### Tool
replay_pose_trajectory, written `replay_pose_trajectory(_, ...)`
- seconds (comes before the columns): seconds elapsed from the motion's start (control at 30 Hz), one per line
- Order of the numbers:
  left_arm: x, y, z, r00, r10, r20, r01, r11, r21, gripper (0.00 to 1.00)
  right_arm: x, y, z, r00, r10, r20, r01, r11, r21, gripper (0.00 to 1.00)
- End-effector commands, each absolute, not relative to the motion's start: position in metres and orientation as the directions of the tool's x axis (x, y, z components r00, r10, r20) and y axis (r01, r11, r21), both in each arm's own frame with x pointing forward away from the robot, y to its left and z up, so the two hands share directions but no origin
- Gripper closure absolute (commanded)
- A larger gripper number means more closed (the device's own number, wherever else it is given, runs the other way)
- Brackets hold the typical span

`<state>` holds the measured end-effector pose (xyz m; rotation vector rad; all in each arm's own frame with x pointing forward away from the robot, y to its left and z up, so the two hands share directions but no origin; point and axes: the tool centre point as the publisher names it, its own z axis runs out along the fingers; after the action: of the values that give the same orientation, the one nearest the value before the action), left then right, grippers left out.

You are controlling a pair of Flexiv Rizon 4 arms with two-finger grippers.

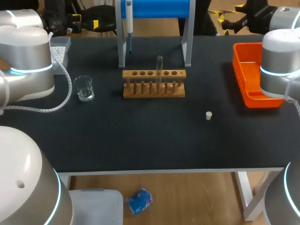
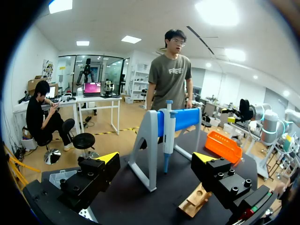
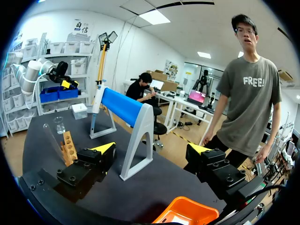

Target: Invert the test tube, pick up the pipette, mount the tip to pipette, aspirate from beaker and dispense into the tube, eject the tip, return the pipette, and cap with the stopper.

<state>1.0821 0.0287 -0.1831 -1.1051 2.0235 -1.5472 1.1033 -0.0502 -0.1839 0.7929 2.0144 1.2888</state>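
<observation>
Head view: test tube (image 1: 159, 70) racked, pipette (image 1: 129, 21) hung, stopper (image 1: 209, 115) loose. Your left gripper (image 2: 157, 158) and right gripper (image 3: 152, 148) gape empty; every step remains.

No lettering, number or label could be read on the counter (image 1: 140, 140) or on its things: the pipette (image 1: 129, 18), beaker (image 1: 85, 87), wooden rack (image 1: 153, 89) and orange tray (image 1: 244, 70) bore no legible print.
</observation>
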Motion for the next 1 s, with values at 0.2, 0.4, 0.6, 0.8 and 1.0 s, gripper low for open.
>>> replay_pose_trajectory(0.2,1.082,0.029,-0.183,-0.629,-0.759,0.17,-0.363,0.093,-0.927,0.0,1.104,-0.05,-0.184,-0.633,0.754,-0.174,0.158,0.346,0.925,0.0)
replay_pose_trajectory(0.4,1.082,0.029,-0.183,-0.629,-0.759,0.17,-0.363,0.093,-0.927,0.0,1.104,-0.05,-0.184,-0.633,0.754,-0.174,0.158,0.346,0.925,0.0)
replay_pose_trajectory(0.6,1.082,0.029,-0.183,-0.629,-0.759,0.17,-0.363,0.093,-0.927,0.0,1.104,-0.05,-0.184,-0.633,0.754,-0.174,0.158,0.346,0.925,0.0)
replay_pose_trajectory(0.8,1.052,0.01,-0.165,-0.737,-0.667,0.107,-0.259,0.132,-0.957,0.0,1.097,-0.047,-0.18,-0.671,0.724,-0.159,0.13,0.327,0.936,0.0)
replay_pose_trajectory(1.0,0.999,-0.01,-0.157,-0.832,-0.553,0.03,-0.165,0.196,-0.967,0.0,1.062,-0.042,-0.175,-0.776,0.626,-0.074,0.101,0.239,0.966,0.0)
